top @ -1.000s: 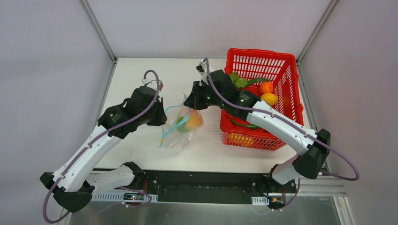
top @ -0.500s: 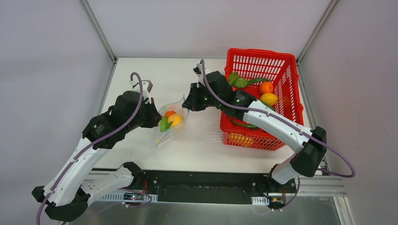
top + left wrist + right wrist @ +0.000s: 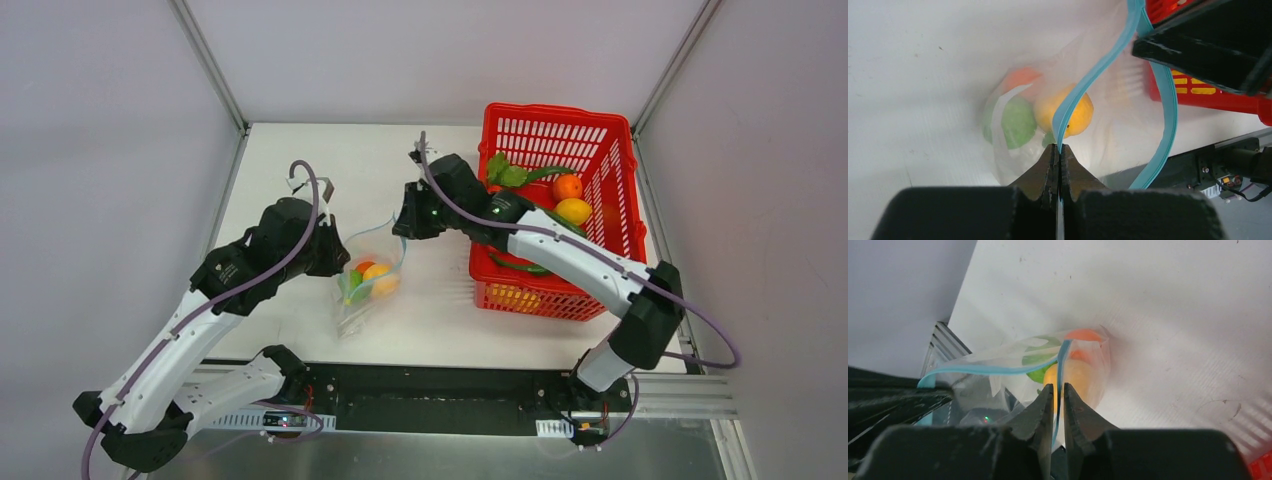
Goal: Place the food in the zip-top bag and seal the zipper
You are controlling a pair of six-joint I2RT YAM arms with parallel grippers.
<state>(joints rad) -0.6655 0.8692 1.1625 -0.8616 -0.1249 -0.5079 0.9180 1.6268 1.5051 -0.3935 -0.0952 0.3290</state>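
Slippage worries us: left jaws and right jaws each pinch the thin teal-blue zipper strip (image 3: pixel 1096 67), gaping between them; beyond, the clear crinkly plastic pouch (image 3: pixel 356 306) sags with round orange and green toy food (image 3: pixel 1079 113), which a jerk could spill.

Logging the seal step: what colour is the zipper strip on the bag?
The zipper is teal-blue along its whole visible length. It shows best in the left wrist view.
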